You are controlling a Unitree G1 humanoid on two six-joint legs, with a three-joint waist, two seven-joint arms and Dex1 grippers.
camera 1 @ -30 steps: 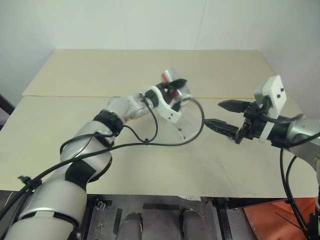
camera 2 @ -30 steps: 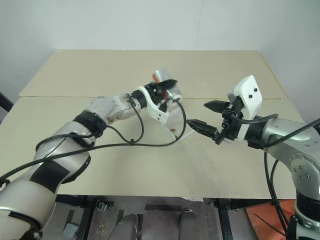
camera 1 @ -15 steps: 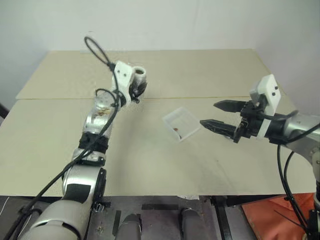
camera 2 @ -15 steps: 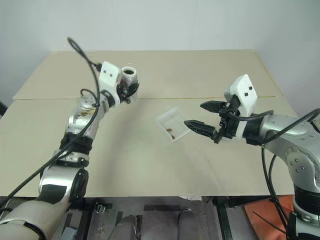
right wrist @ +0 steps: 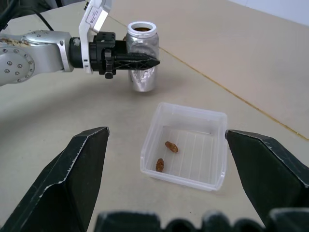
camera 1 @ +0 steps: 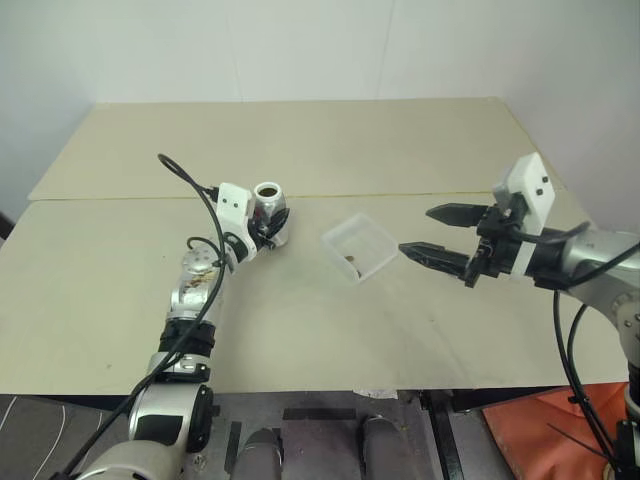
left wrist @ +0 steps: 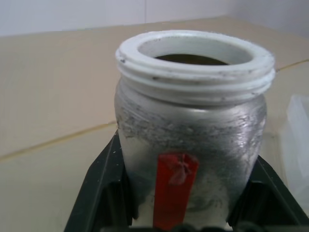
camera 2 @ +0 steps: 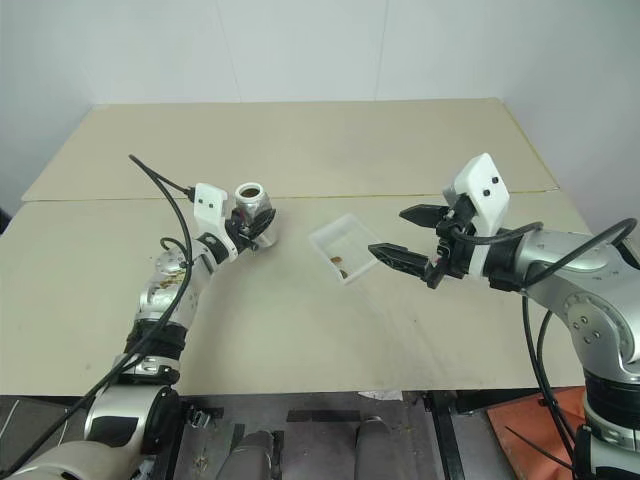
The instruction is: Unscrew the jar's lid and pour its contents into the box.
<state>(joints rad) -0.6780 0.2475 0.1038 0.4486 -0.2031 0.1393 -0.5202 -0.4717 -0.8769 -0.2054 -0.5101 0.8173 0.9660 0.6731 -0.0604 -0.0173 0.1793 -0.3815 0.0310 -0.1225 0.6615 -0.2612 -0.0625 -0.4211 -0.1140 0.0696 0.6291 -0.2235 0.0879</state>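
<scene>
Light is even and soft, bright enough throughout, with a cool grey cast on the wall. The surface (camera 1: 420, 330) shows only faint, diffuse shadows. In the left wrist view the jar (left wrist: 190, 130) is fairly sharp, with a dull sheen on its silvery side, while the background behind it goes soft. In the right wrist view the near black fingers (right wrist: 79, 169) are slightly blurred; the box (right wrist: 186, 147) stays clear, with little glare.
</scene>
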